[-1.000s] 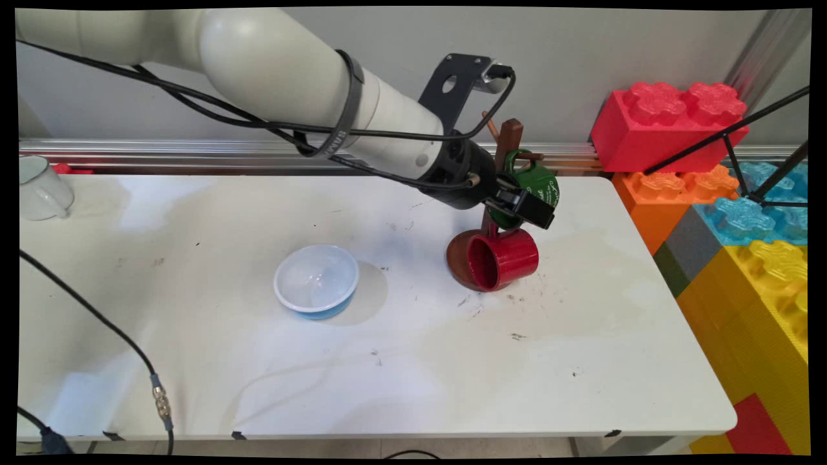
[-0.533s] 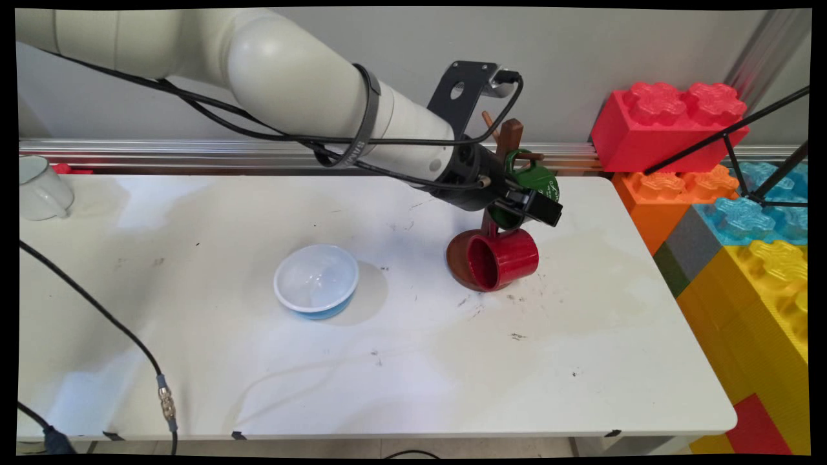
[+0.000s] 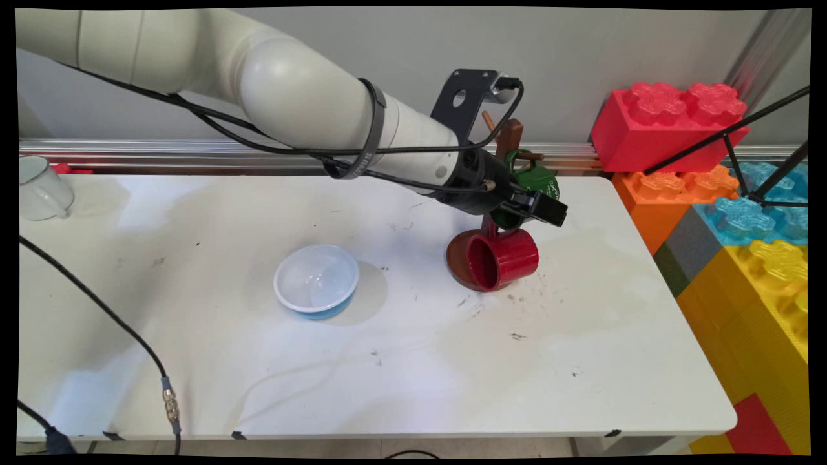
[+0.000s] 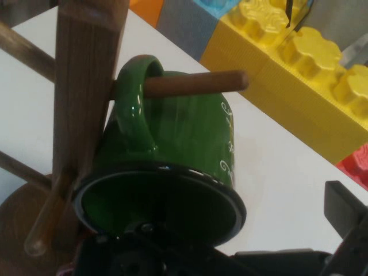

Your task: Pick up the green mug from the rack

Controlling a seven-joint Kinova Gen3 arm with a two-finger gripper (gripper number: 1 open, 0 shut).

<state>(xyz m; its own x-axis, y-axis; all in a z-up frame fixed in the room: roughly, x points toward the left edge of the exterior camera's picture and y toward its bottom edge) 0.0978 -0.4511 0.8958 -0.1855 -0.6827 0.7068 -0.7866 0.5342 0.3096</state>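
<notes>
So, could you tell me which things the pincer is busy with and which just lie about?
At the pincer: green mug, hung on a peg of the rack; red mug below it.
Lying about: bowl, white cup, blocks.

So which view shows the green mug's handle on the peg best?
The hand view: the green mug fills it, its handle looped over a wooden peg of the mug tree. In the main view the gripper hides most of the mug.

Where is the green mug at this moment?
In the main view the green mug hangs by its handle on a peg of the wooden mug tree, far right of the table, above the red mug.
</notes>
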